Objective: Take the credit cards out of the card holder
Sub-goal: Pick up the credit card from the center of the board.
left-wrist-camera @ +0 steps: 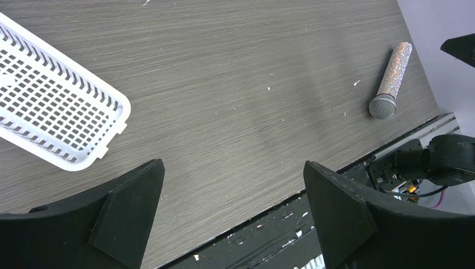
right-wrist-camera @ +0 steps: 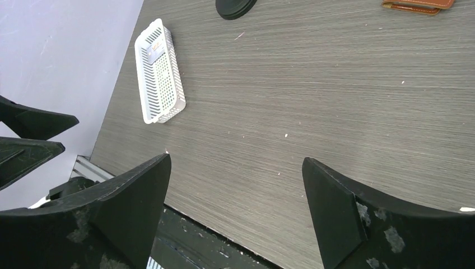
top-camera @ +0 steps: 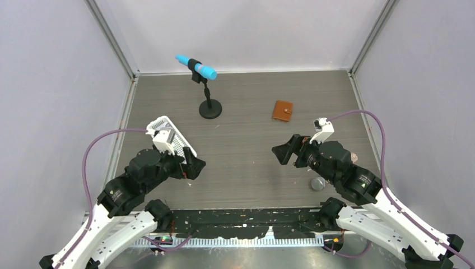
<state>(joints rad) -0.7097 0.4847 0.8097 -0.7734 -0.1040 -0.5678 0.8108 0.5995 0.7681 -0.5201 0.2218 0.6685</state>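
The card holder (top-camera: 283, 111) is a small tan-brown leather wallet, folded shut and lying flat at the back right of the table. Its edge also shows at the top right of the right wrist view (right-wrist-camera: 417, 5). The credit cards are hidden; none shows in any view. My left gripper (top-camera: 193, 166) is open and empty above the near left of the table, its jaws wide apart in the left wrist view (left-wrist-camera: 233, 185). My right gripper (top-camera: 283, 152) is open and empty, in front of the holder and apart from it, jaws wide apart in the right wrist view (right-wrist-camera: 236, 185).
A white perforated tray (top-camera: 171, 134) lies at the left by my left arm, also in the wrist views (left-wrist-camera: 56, 117) (right-wrist-camera: 159, 73). A black stand (top-camera: 210, 109) holds a blue microphone (top-camera: 196, 67) at the back. A silver glitter microphone (left-wrist-camera: 389, 84) lies near the right arm's base.
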